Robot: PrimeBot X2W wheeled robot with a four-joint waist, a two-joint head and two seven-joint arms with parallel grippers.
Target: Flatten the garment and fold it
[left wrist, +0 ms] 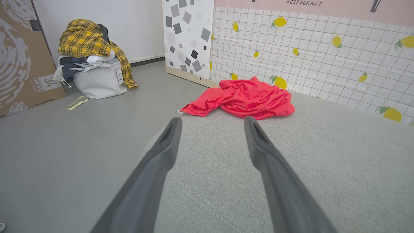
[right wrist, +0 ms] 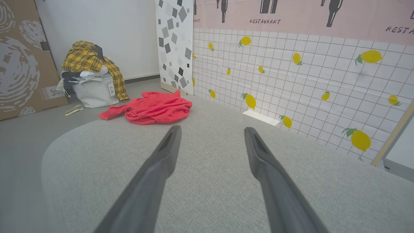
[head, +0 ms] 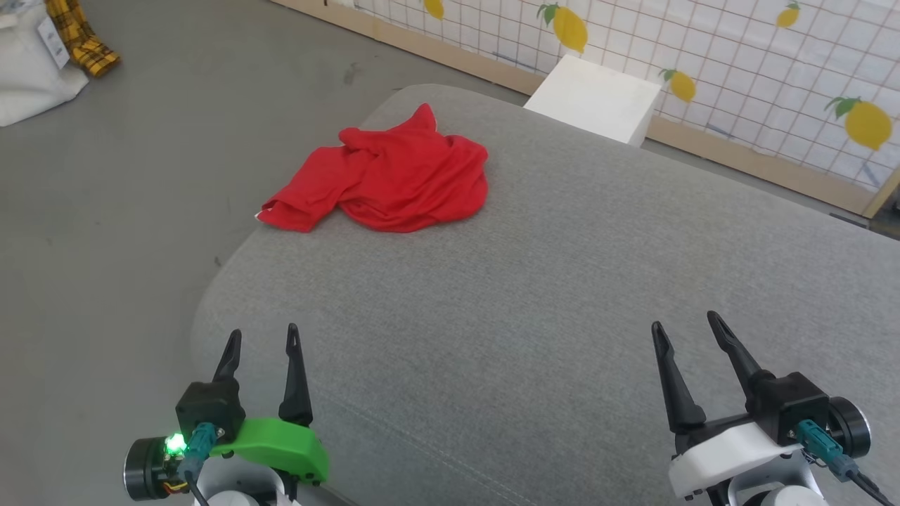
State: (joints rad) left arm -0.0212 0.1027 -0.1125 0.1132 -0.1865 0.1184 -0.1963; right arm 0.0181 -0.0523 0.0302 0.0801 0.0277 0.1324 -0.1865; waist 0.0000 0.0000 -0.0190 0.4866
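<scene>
Red shorts [head: 394, 176]: we find them crumpled at the far left edge of the grey fabric surface [head: 534, 295]. Left gripper [head: 264, 330], right gripper [head: 684, 320]: fingers parted, empty, well short of them.

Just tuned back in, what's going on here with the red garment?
Nothing is handling the garment at this moment. It lies crumpled near the far left edge of the grey padded surface, not yet flattened or folded. The left gripper and right gripper are both open and empty at the near side, well apart from it, with their fingers pointing toward the far side.
</scene>
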